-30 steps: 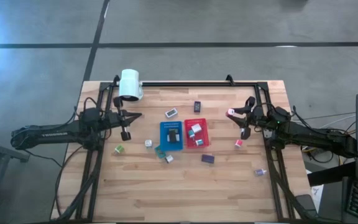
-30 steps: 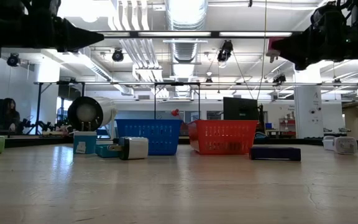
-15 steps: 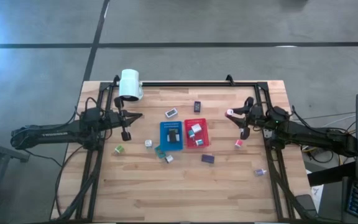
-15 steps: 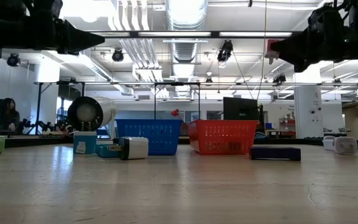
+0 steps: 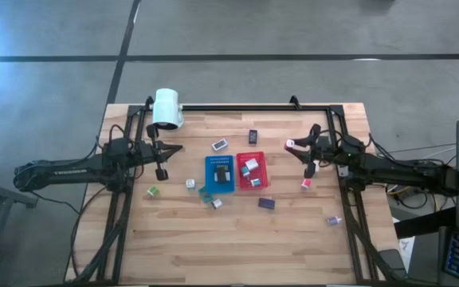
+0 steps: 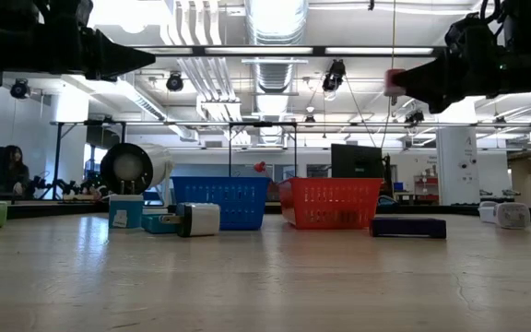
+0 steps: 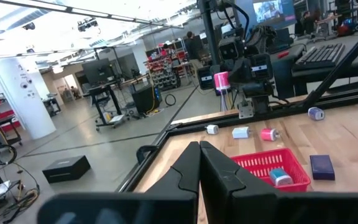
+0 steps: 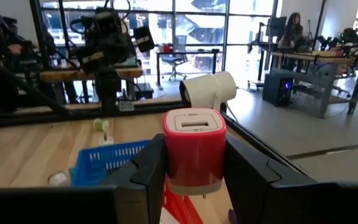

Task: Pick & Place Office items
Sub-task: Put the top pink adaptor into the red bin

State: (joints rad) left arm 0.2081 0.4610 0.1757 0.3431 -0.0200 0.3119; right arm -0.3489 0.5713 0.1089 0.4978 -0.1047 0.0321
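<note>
- The right end effector point(image 5: 296, 148) pinches a pink-red block point(image 8: 194, 149) between its fingers, held in the air well above the worktop point(image 5: 174, 239).
- Over the last second it has drifted from the right rail toward the red tray point(image 5: 253, 171); in the low view the block point(image 6: 394, 82) now shows farther left than before. I judge this to be the carry stage, with the drop into a tray next.
- The left end effector point(image 5: 168, 158) has not moved; it hangs near the lamp head point(image 5: 166, 108), fingers pressed together in its wrist view.
- Trays: two, blue tray point(image 5: 220, 173) and red, touching side by side mid-worktop.
- Items in the trays: one dark piece in the blue; two or three pale ones in the red, too small to count surely.
- Loose items on the worktop, by the high view: about ten, among them a pink one point(image 5: 306, 184) just below the right end effector, a green one point(image 5: 153, 191) at left, and a dark blue one point(image 5: 267, 203) near the red tray.
</note>
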